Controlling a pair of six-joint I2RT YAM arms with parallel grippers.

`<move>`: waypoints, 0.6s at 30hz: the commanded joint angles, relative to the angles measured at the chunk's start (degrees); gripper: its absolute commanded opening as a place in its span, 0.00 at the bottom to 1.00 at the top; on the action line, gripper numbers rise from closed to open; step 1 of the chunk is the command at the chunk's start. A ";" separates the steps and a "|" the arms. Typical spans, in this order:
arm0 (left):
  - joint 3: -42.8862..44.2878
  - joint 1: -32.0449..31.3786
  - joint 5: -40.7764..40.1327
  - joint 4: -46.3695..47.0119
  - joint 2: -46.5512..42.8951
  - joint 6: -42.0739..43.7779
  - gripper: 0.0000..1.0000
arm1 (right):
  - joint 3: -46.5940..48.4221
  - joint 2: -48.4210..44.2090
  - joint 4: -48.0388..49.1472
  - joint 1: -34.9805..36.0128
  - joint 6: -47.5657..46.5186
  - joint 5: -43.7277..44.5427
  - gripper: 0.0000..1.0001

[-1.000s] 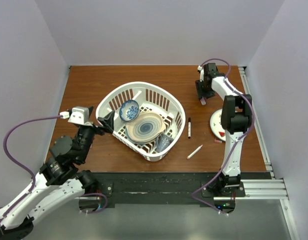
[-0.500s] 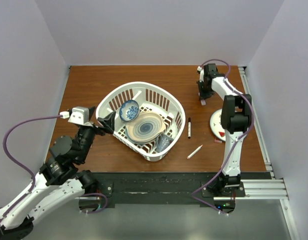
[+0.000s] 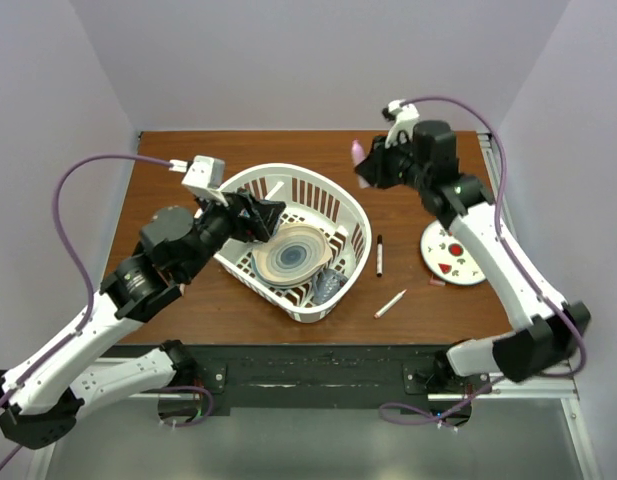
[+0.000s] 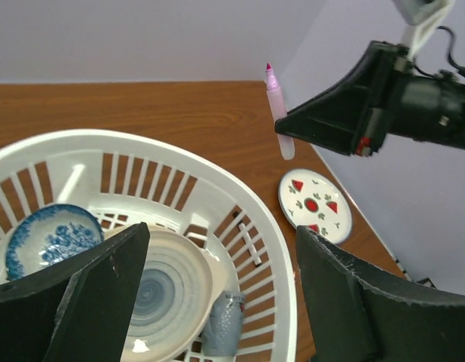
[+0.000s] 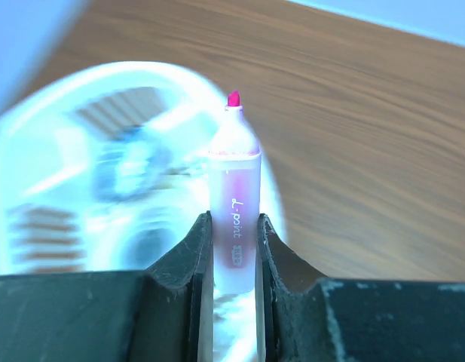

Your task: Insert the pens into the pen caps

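My right gripper (image 3: 369,167) is shut on a pink marker pen (image 3: 359,151), held in the air above the far right rim of the white basket (image 3: 360,215). In the right wrist view the pen (image 5: 234,197) stands upright between my fingers (image 5: 200,249) with its pink tip bare. It also shows in the left wrist view (image 4: 277,113). A white pen with a black end (image 3: 380,256) and another white pen (image 3: 390,304) lie on the table right of the basket. A small pink piece (image 3: 435,283), perhaps a cap, lies near the plate. My left gripper (image 3: 267,216) is open and empty over the basket.
The basket holds a blue bowl (image 4: 47,237), a striped plate (image 4: 160,290) and a grey cup (image 4: 221,324). A small white plate with red patterns (image 3: 451,252) sits at the right. Walls close in the table on three sides.
My right arm swung from the far right corner toward the basket and lifted the pink pen. My left arm rose and moved right, over the basket.
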 commanded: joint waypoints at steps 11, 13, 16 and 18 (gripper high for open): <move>3.05 0.24 6.73 5.61 8.46 -9.22 0.76 | -17.20 -14.22 17.96 17.63 17.09 -1.75 0.00; 3.05 0.25 6.74 6.31 9.52 -9.58 0.75 | -16.58 -14.14 17.53 19.04 16.91 -1.30 0.00; 2.88 0.25 7.00 7.45 10.57 -9.66 0.71 | -15.88 -14.23 17.26 20.10 16.82 -0.95 0.00; 2.70 0.33 7.00 8.24 10.93 -9.58 0.68 | -16.05 -14.75 17.78 20.54 16.91 -0.86 0.00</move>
